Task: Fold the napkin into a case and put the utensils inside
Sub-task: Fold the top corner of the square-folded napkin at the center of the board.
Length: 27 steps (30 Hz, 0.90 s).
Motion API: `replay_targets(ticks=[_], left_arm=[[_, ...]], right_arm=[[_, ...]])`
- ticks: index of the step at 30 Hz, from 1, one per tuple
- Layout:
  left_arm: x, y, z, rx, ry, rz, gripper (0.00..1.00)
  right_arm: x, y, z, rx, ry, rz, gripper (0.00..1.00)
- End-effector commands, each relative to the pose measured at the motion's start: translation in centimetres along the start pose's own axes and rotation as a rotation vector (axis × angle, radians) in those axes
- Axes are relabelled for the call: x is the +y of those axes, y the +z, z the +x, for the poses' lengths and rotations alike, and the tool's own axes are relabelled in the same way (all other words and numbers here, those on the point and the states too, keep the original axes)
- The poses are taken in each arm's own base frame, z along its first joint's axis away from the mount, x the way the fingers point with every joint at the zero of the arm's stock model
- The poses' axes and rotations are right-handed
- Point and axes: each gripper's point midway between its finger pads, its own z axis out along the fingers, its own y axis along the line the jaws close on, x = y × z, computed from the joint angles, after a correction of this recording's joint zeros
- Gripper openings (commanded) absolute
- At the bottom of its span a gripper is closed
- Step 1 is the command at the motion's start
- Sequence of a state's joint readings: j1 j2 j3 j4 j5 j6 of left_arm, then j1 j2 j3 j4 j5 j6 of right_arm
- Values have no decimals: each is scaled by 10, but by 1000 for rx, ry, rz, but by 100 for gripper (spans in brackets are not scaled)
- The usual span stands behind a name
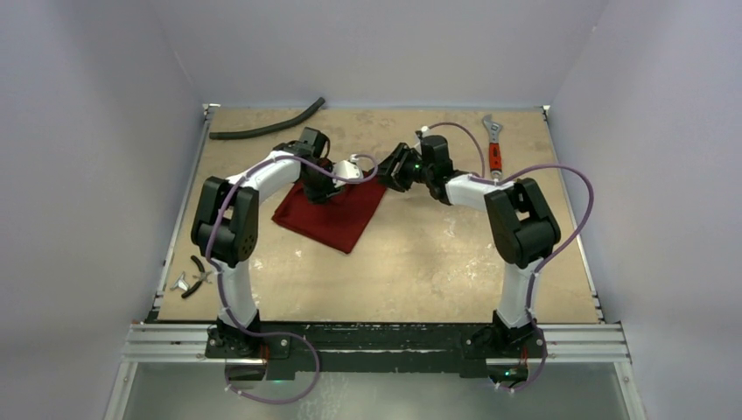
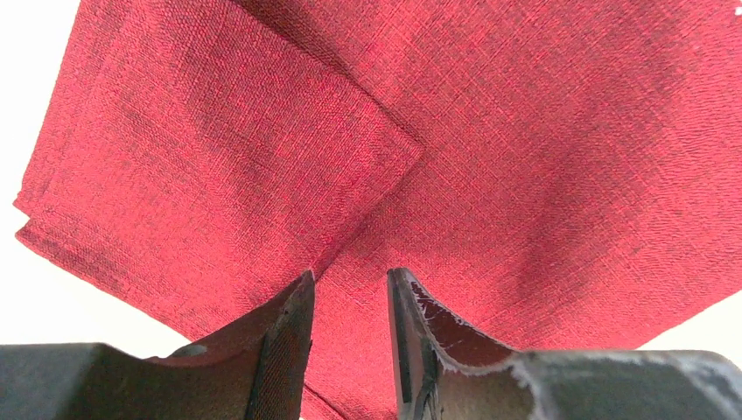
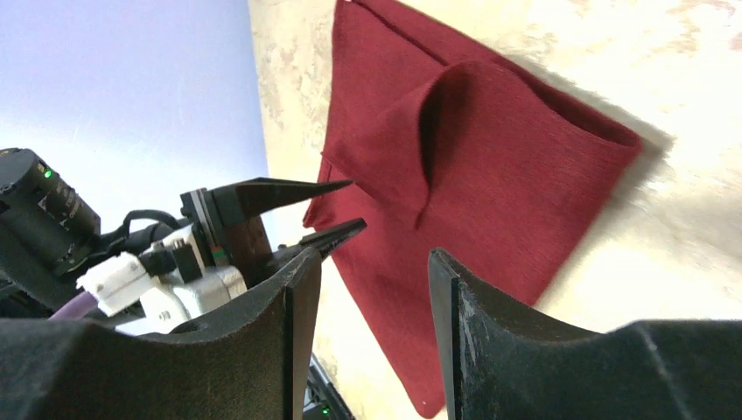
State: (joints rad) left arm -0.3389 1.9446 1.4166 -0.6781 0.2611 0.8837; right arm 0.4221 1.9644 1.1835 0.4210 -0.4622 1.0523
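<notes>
You had the dark red napkin (image 1: 331,213) lying on the table (image 1: 420,262), a little left of the middle in the top view. It was folded, with one flap lying over the rest. In the left wrist view the flap filled the upper left, and its corner pointed at the middle. In the right wrist view, part of the cloth stood up in a small hump near the top middle.

Your left gripper (image 2: 350,282) hung right over the far part of the napkin. Its jaws were a little apart, and nothing was between them. Your right gripper (image 3: 374,262) was just beside the napkin's upper right corner in the top view, close to the left one. Its jaws were apart too and held nothing.

A black hose (image 1: 267,125) lay at the upper left of the table. A red-handled wrench (image 1: 494,147) lay at the upper right. Pliers (image 1: 198,276) lay at the lower left edge.
</notes>
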Motion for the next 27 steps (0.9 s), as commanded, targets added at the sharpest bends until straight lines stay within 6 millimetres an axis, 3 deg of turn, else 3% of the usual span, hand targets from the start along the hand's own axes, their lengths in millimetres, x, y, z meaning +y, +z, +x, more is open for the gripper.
replay_targets(ticks=[1, 5, 9, 13, 18, 23, 27], left_arm=[[14, 0, -1, 10, 50, -36, 35], [17, 7, 2, 23, 51, -38, 33], [23, 15, 6, 39, 42, -61, 26], [28, 13, 2, 23, 36, -88, 21], [25, -7, -7, -5, 65, -104, 36], [30, -20, -4, 18, 107, -159, 64], [33, -16, 3, 42, 147, -191, 65]], right_arm=[[-5, -16, 5, 7, -22, 10, 52], [-16, -27, 4, -4, -1, 29, 52], [-25, -36, 2, -14, 8, 40, 52], [-26, -41, 3, -17, -4, 40, 52], [-22, -38, -1, -26, -12, 26, 52], [-18, -29, -9, -41, -11, 10, 52], [-18, -26, -9, -38, -4, 5, 52]])
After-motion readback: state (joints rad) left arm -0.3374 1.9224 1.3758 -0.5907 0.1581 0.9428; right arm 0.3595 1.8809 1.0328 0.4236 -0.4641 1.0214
